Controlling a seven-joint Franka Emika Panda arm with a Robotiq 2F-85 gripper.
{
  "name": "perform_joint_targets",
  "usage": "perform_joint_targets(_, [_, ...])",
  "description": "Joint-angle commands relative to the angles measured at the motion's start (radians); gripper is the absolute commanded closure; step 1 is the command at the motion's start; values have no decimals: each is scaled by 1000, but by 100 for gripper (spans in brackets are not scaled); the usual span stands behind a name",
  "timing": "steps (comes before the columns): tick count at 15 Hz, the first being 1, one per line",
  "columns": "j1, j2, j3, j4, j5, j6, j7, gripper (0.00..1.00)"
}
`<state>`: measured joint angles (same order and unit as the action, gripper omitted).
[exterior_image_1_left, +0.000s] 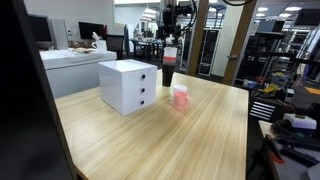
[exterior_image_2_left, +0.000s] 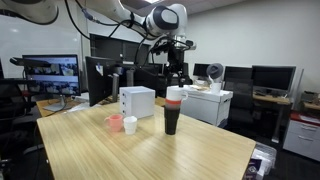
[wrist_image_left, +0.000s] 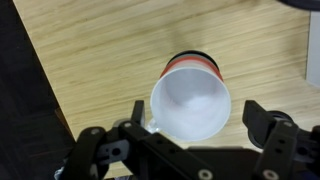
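A stack of cups stands upright on the wooden table (exterior_image_1_left: 200, 135): a black cup at the bottom (exterior_image_2_left: 172, 118), a red one above it (wrist_image_left: 190, 63), and a white one on top (wrist_image_left: 190, 102). In both exterior views my gripper (exterior_image_2_left: 176, 72) hangs directly over the stack (exterior_image_1_left: 168, 70). In the wrist view the white cup's empty mouth lies between the fingers of my gripper (wrist_image_left: 197, 114). The jaws stand wide open; the right finger (wrist_image_left: 258, 116) is clear of the rim, and I cannot tell whether the left one touches it.
A white three-drawer box (exterior_image_1_left: 128, 85) stands on the table beside the stack. A pink cup (exterior_image_1_left: 181, 98) and a small white cup (exterior_image_2_left: 130, 125) stand close by. Desks, monitors and shelves surround the table; its edges fall off on every side.
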<state>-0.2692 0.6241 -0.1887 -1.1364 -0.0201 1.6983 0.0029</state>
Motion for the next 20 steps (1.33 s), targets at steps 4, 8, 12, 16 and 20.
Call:
perform_joint_targets(4, [-28,-4,13,-29,33,7,-45,0])
perform_joint_targets(8, [-27,5,15,-51,23,21,-63,0])
perform_joint_targets(12, [-27,8,16,-62,22,27,-77,26])
perform_joint_targets(16, [-26,0,16,-64,18,30,-92,50])
perform_joint_targets(20, [-22,-20,14,-70,13,20,-116,57])
